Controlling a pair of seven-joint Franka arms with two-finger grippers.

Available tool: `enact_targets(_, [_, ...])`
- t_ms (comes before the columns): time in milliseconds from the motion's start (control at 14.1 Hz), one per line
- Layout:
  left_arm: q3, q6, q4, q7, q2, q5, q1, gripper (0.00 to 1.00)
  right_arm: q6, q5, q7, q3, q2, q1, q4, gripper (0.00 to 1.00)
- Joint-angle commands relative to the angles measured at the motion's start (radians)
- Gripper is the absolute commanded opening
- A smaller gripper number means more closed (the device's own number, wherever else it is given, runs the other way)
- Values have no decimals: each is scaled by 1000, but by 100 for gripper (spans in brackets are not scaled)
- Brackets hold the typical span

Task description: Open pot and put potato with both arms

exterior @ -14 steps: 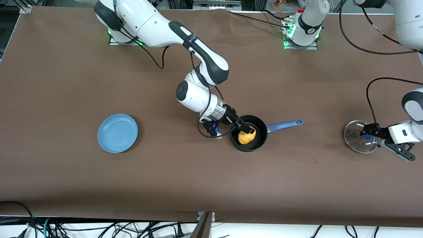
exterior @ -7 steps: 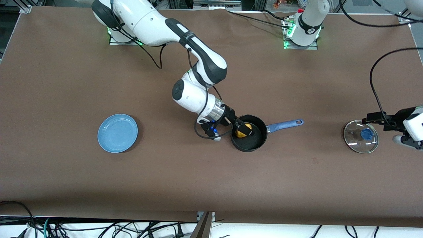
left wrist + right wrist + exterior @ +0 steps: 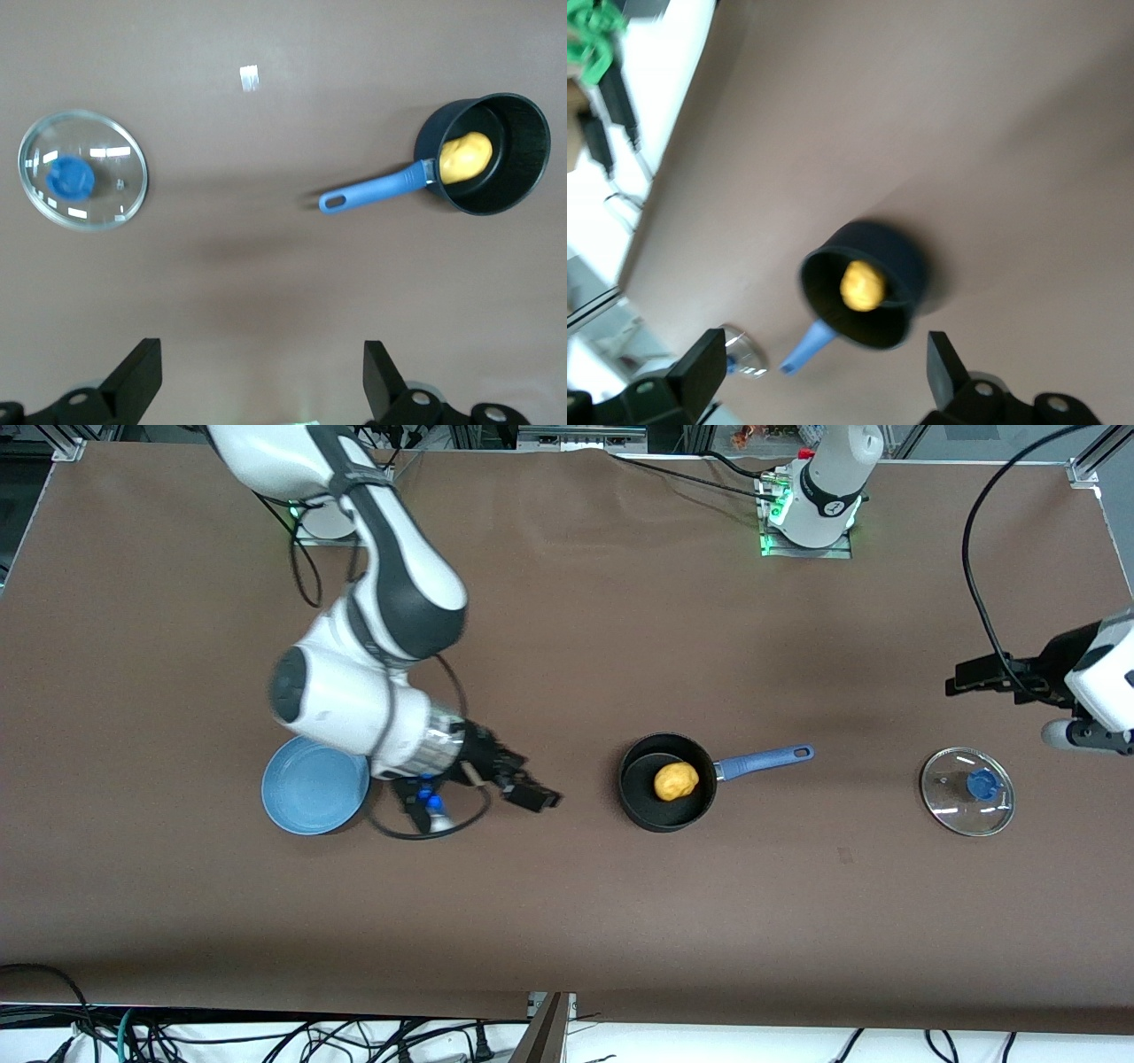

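Note:
The black pot (image 3: 645,802) with its blue handle (image 3: 762,762) stands open mid-table, and the yellow-orange potato (image 3: 676,780) lies inside it. The glass lid (image 3: 952,802) with a blue knob (image 3: 981,784) lies flat on the table toward the left arm's end. My right gripper (image 3: 534,794) is open and empty, over bare table between the plate and the pot. My left gripper (image 3: 961,682) is open and empty, raised over the table beside the lid. The left wrist view shows the lid (image 3: 106,190), the pot (image 3: 518,173) and the potato (image 3: 465,158). The right wrist view shows the pot (image 3: 899,266) with the potato (image 3: 862,285).
A flat light-blue plate (image 3: 306,793) lies toward the right arm's end, partly under the right arm's wrist. The brown table (image 3: 567,921) stretches wide nearer the front camera. Cables hang along the table's near edge and by the arm bases.
My right gripper let go of the potato in the pot and drew back toward the plate. My left gripper left the lid's knob and rose away from it.

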Motion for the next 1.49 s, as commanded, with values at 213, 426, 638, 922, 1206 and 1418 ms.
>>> enact_targets(213, [-20, -25, -13, -96, -48, 44, 7, 100, -213, -293, -381, -152, -430, 16, -410, 100])
enact_targets(426, [-29, -40, -11, -96, -34, 97, -13, 100, -268, -524, -461, -155, -584, 16, -517, 100])
enact_targets(638, [-23, -40, 25, -96, -30, 122, -47, 100, -337, -666, -581, -178, -657, 15, -531, 100])
enact_targets(922, [-20, -40, 28, -98, -28, 110, -47, 100, -377, -680, -794, -281, -682, 15, -517, 100])
enact_targets(1206, [-20, -42, 31, -99, -27, 113, -49, 100, -406, -682, -814, -284, -681, 15, -492, 100])
enact_targets(1418, [-20, -42, 31, -99, -27, 110, -49, 100, -405, -728, -821, -284, -676, 13, -489, 100])
